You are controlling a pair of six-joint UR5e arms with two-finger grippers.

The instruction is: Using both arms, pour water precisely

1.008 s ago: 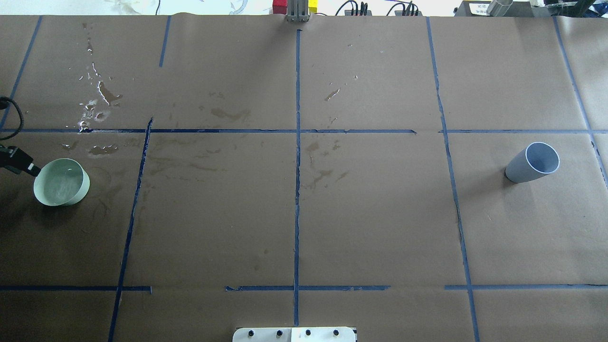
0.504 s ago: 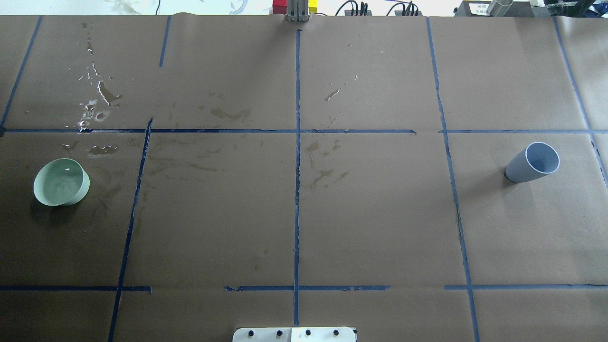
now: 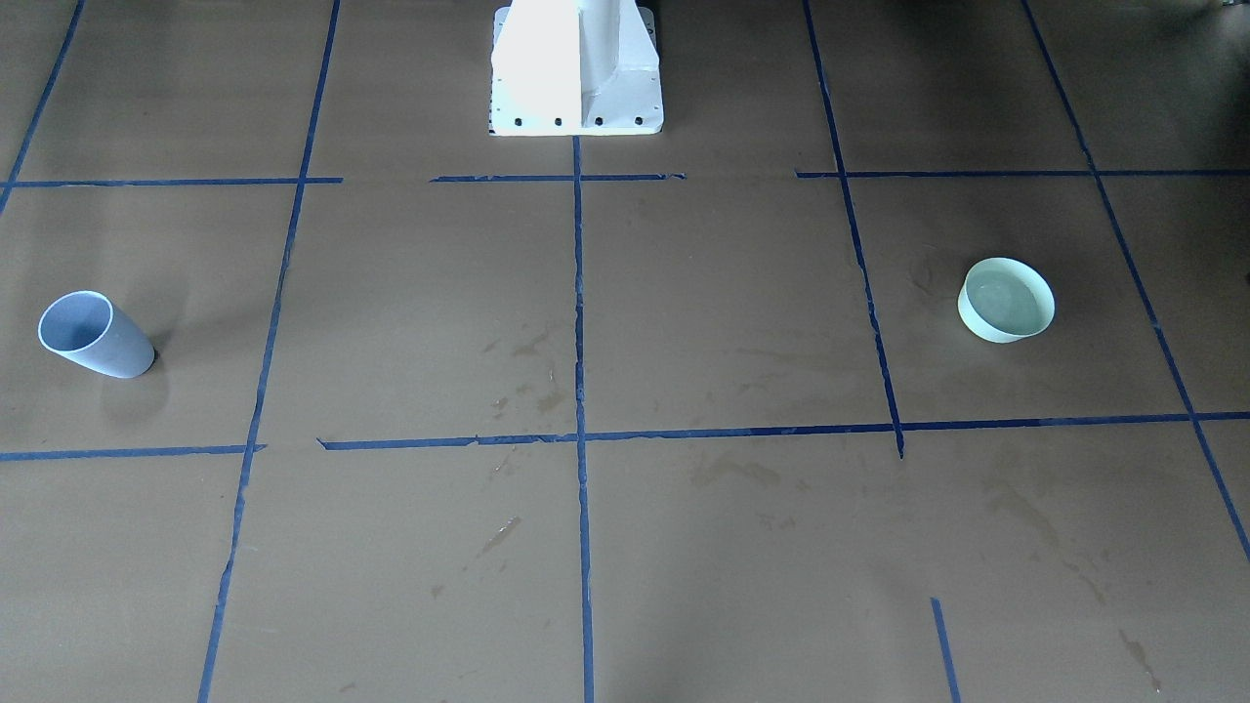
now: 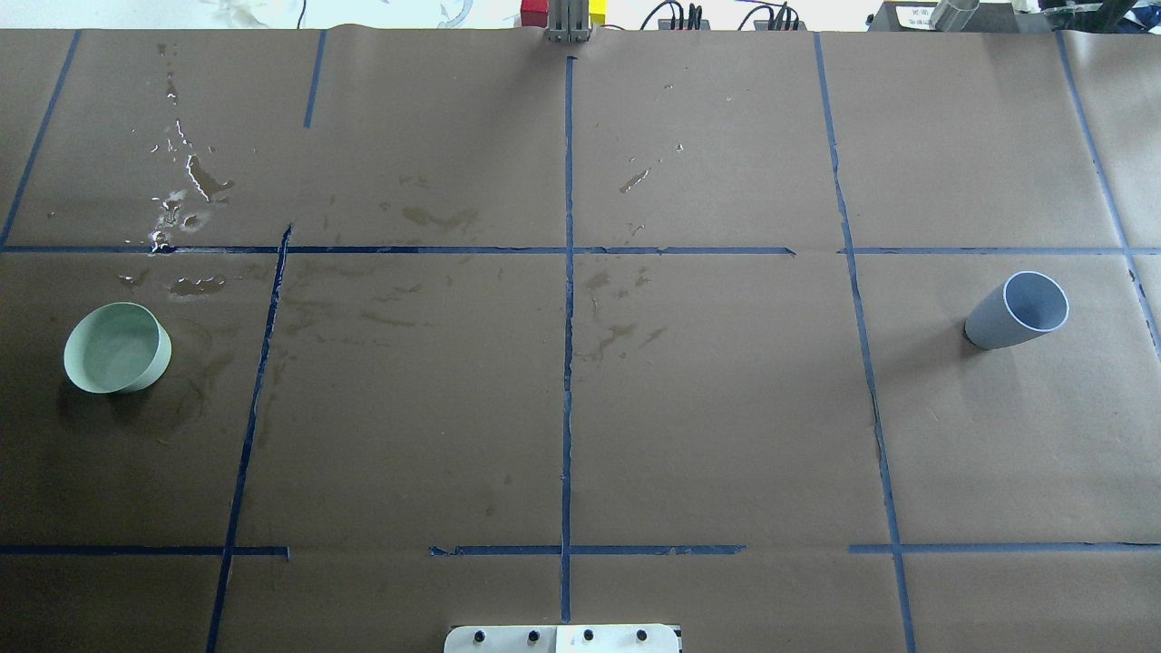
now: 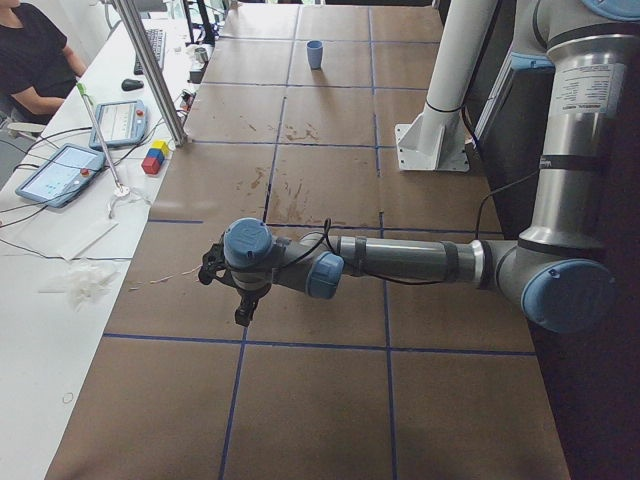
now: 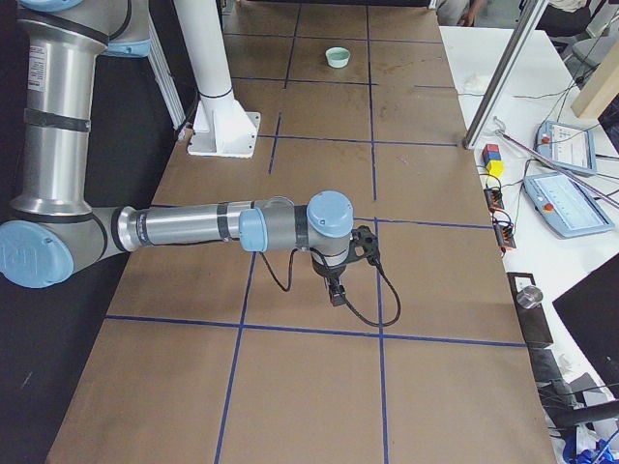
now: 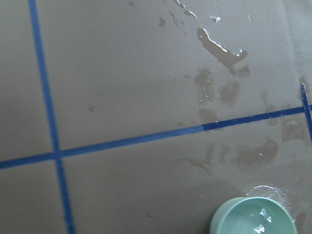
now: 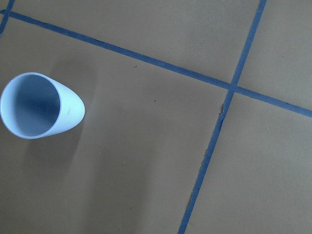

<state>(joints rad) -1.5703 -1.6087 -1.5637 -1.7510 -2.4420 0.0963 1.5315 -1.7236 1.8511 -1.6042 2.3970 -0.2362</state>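
Note:
A pale green bowl (image 4: 118, 347) holding some water stands at the table's left; it also shows in the front view (image 3: 1006, 300) and the left wrist view (image 7: 253, 218). A blue-grey cup (image 4: 1016, 311) stands upright at the right, also in the front view (image 3: 93, 335) and the right wrist view (image 8: 39, 105). The left arm (image 5: 400, 262) and its gripper (image 5: 243, 316) show only in the left side view. The right arm (image 6: 193, 227) and its gripper (image 6: 336, 296) show only in the right side view. I cannot tell whether either gripper is open or shut. Neither touches a vessel.
Water puddles and damp stains (image 4: 195, 181) lie on the brown paper behind the bowl, also in the left wrist view (image 7: 219, 46). Blue tape lines (image 4: 568, 299) grid the table. The white pedestal base (image 3: 576, 68) stands at the robot's edge. An operator (image 5: 30, 60) sits at a side desk.
One second ago the left gripper's black tip was at the overhead view's left edge beside the bowl. It has since drawn back out of that view. Bowl and cup have not moved.

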